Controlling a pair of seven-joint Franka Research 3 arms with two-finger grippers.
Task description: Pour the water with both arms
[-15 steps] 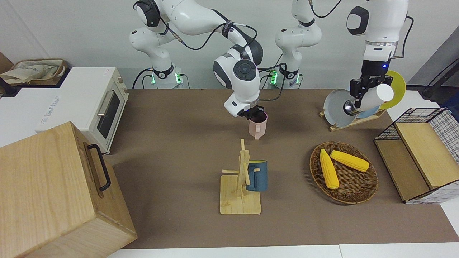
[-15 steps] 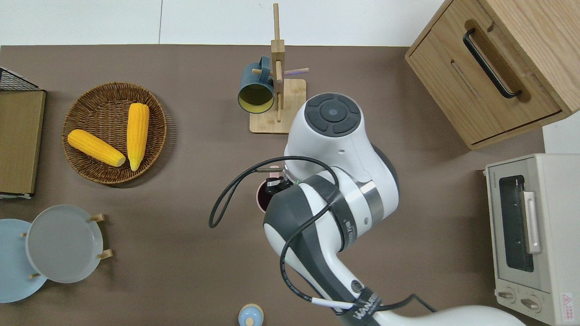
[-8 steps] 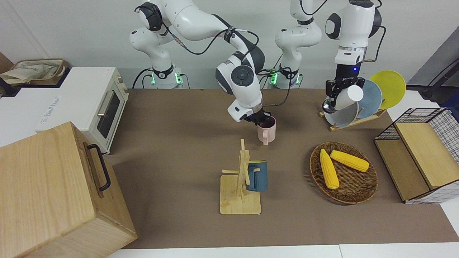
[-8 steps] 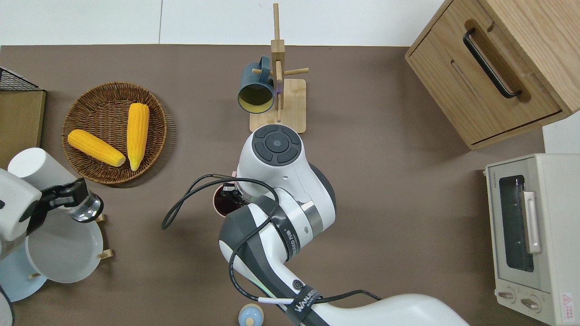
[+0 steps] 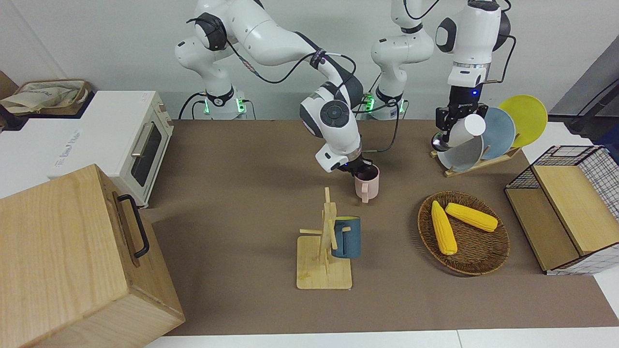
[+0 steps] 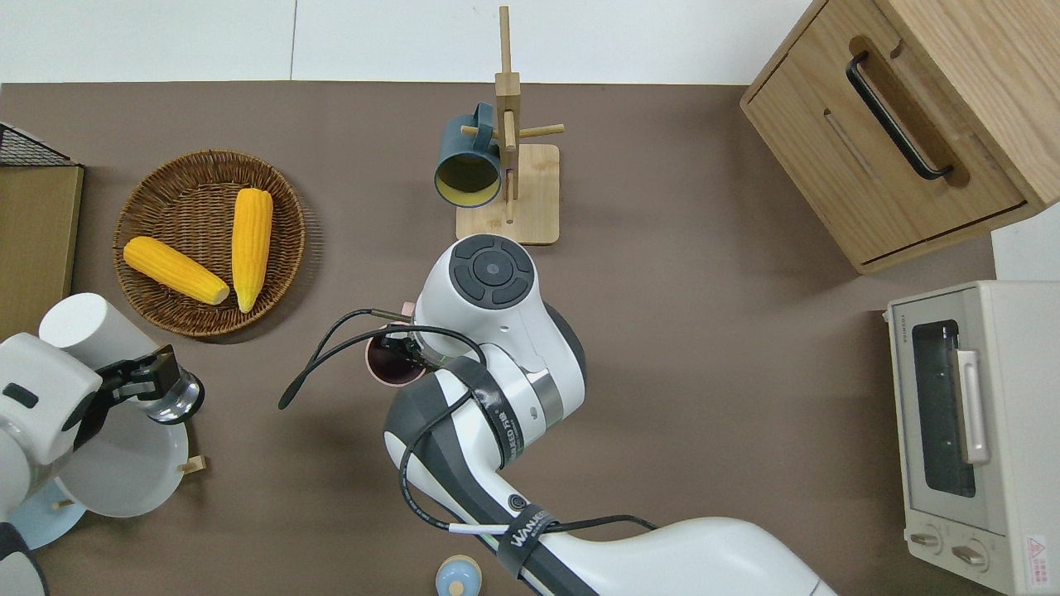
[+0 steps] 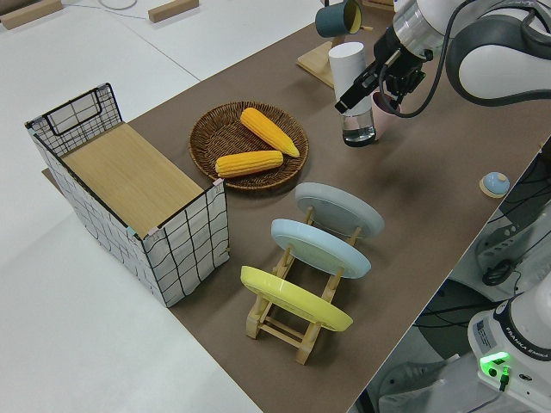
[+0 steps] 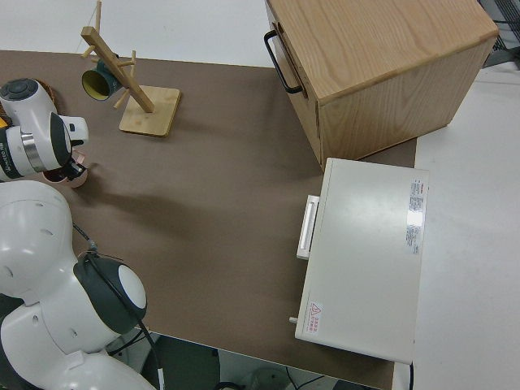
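Note:
My right gripper [image 5: 360, 170] is shut on the rim of a pink mug [image 5: 367, 186] with a dark inside, low over the middle of the brown table. The overhead view shows the mug [image 6: 385, 364] half hidden under the right arm. My left gripper [image 5: 447, 129] is shut on a white bottle [image 5: 466, 129] with a clear base. It holds the bottle tilted in the air over the table by the plate rack. The bottle also shows in the overhead view [image 6: 91, 327] and the left side view [image 7: 351, 77]. Bottle and mug are well apart.
A wooden mug tree [image 5: 326, 241] with a blue mug [image 5: 347, 238] stands farther from the robots than the pink mug. A wicker basket [image 5: 478, 256] holds two corn cobs. A plate rack [image 5: 481, 162], a wire crate [image 5: 580, 212], a wooden box [image 5: 72, 261] and a toaster oven [image 5: 140, 140] ring the table.
My right gripper has carried the pink mug toward the left arm's end of the table. My left gripper has come down and inward with the white bottle.

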